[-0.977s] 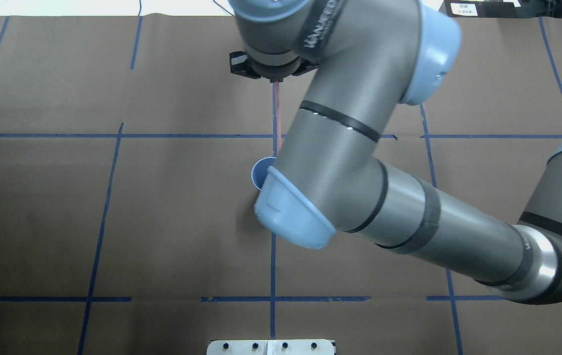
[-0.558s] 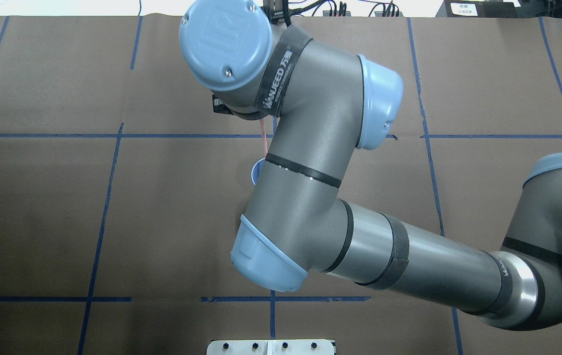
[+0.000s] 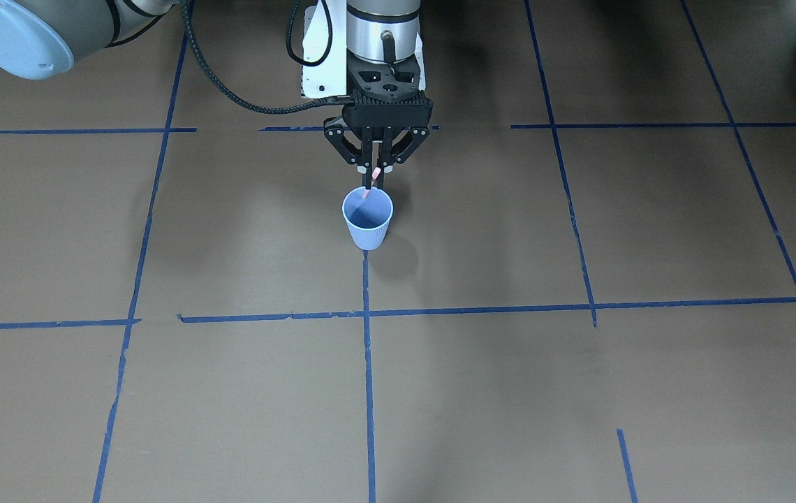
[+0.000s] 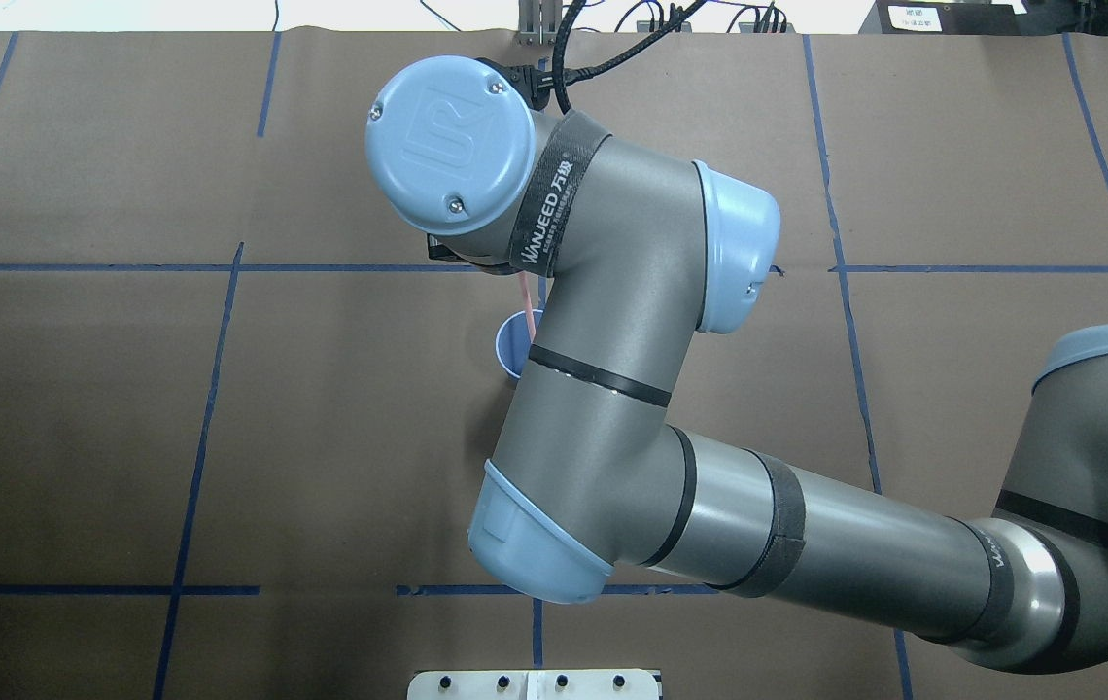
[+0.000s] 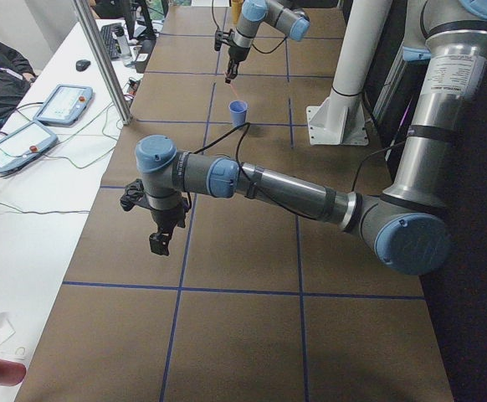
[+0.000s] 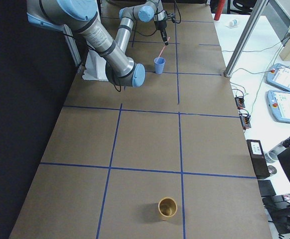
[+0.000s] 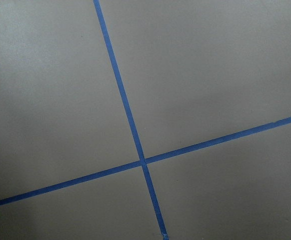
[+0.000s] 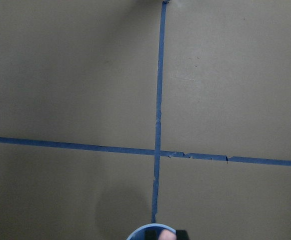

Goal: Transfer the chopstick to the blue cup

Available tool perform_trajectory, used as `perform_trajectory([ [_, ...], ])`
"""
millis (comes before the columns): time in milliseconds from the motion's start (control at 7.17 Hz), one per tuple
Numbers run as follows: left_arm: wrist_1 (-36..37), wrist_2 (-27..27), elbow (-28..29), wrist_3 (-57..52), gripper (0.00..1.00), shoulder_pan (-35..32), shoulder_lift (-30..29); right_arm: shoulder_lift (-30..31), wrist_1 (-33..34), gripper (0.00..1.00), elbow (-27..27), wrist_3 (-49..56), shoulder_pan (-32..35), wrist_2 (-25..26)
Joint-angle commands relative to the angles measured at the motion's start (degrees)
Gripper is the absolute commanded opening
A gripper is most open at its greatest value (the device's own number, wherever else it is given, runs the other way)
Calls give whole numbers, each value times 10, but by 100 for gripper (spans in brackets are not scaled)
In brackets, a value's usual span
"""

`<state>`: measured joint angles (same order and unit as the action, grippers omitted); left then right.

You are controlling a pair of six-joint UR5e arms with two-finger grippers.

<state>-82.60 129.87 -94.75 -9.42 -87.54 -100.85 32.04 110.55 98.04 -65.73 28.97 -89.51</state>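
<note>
The blue cup (image 3: 368, 222) stands upright on the brown table over a tape line. My right gripper (image 3: 376, 170) hangs just above the cup's rim on the side away from the robot's base, shut on a pale pink chopstick (image 3: 371, 183). The chopstick's lower tip reaches into the cup's mouth. In the overhead view my own arm hides most of the cup (image 4: 512, 342), and a short length of chopstick (image 4: 525, 297) shows above it. My left gripper (image 5: 159, 241) hovers over bare table far from the cup, and it is wide open.
A brown cup (image 6: 168, 207) stands alone at the table's far end on my right arm's side. A white mounting plate (image 4: 535, 683) sits at the near edge. Blue tape lines grid the table. Tablets (image 5: 62, 103) lie on a side bench.
My right wrist has swung back toward the cup and lowered. The chopstick is still slanted, with its tip now at the cup's mouth.
</note>
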Motion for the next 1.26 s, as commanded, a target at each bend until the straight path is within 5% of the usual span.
perform_trajectory([
  [0,2,1,0,0,100,1,0,8,-33,100,2,-16,-1,-1],
  [279,3,1,-1,0,100,0,-2,9,-19,100,28,-14,15,-13],
  [419,4,0,0,0,100,-1,-2,18,29,100,51,-5,59,-86],
  [698,2,2,3,-3,100,-16,5,162,41,100,199,97,173,-193],
  [977,2,3,7,-4,100,-18,9,284,36,100,233,251,310,-331],
  [1116,0,4,13,-5,100,-18,16,363,27,100,229,340,352,-360],
])
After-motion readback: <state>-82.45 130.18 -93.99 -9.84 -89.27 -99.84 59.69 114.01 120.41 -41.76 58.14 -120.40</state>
